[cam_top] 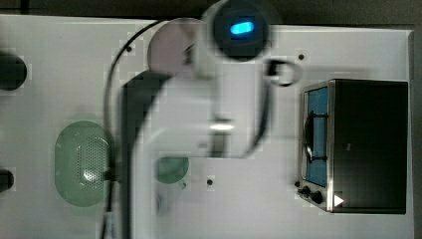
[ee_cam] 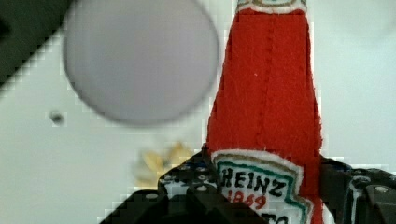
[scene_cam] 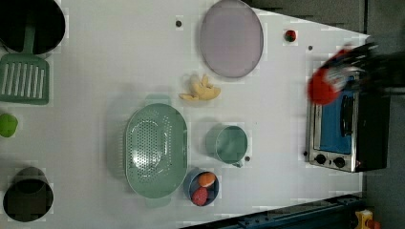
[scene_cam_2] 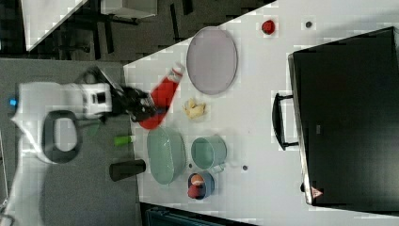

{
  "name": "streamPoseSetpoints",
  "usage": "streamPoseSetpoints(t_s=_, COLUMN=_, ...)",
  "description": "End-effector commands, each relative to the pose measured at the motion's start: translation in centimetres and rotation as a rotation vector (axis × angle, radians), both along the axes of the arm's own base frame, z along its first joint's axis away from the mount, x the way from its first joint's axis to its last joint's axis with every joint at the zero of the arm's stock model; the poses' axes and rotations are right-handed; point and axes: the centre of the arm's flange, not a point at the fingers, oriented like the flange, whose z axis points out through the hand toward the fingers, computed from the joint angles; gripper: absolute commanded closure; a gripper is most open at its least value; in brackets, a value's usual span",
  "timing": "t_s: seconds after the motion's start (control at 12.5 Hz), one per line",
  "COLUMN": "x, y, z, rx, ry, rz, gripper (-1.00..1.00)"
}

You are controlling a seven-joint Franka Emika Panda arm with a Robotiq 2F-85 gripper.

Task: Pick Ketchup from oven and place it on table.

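The ketchup [scene_cam_2: 163, 96], a red bottle with a white cap, hangs in the air with my gripper [scene_cam_2: 143, 107] shut on its lower body. In the right view it tilts over the table [scene_cam_2: 263, 160] between the lilac plate and the green colander. The wrist view has the ketchup [ee_cam: 266, 102] and its Heinz label up close between my dark fingers [ee_cam: 187, 191]. In the left view the ketchup [scene_cam: 324, 89] and gripper [scene_cam: 346, 70] are a blur above the oven [scene_cam: 346, 129]. The oven [cam_top: 368, 144] has its blue glass door closed.
On the table lie a lilac plate [scene_cam: 231, 38], a green colander [scene_cam: 155, 150], a green cup [scene_cam: 230, 144], a blue bowl of fruit [scene_cam: 203, 187], a yellow banana-like piece [scene_cam: 200, 90] and a small red ball [scene_cam: 290, 35]. A green spatula [scene_cam: 24, 78] and dark pots sit along the left view's left edge.
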Motion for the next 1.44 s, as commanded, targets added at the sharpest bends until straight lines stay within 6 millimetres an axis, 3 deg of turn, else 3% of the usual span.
streamPoseSetpoints(t_s=0.08, x=-0.9, y=-6.2, z=-4.5, rx=-0.018, ry=-0.013, rz=-0.146, gripper=-0.23)
streamPoseSetpoints(t_s=0.24, x=-2.7, y=-6.8, z=-8.7, rx=-0.031, ry=-0.018, rz=-0.155, gripper=-0.23)
streamPoseSetpoints(t_s=0.48, x=-4.8, y=-8.1, z=-13.3, rx=-0.047, ry=0.008, rz=-0.179, gripper=-0.23)
streamPoseSetpoints(t_s=0.88, x=-5.7, y=-9.2, z=-20.4, rx=-0.085, ry=0.012, rz=-0.194, gripper=-0.26)
streamPoseSetpoints(t_s=1.04, x=-5.6, y=-9.4, z=-21.9, rx=-0.094, ry=-0.008, rz=-0.194, gripper=-0.69)
streamPoseSetpoints(t_s=1.12, x=-5.4, y=-9.4, z=-21.9, rx=-0.095, ry=-0.019, rz=-0.198, gripper=-0.93)
streamPoseSetpoints(t_s=1.28, x=-4.6, y=-9.6, z=-19.6, rx=-0.087, ry=-0.063, rz=-0.221, gripper=-1.0)
streamPoseSetpoints(t_s=1.36, x=-4.2, y=-9.5, z=-17.3, rx=-0.076, ry=-0.091, rz=-0.255, gripper=-1.0)
streamPoseSetpoints(t_s=1.44, x=-3.6, y=-9.3, z=-13.8, rx=-0.059, ry=-0.129, rz=-0.294, gripper=-1.0)
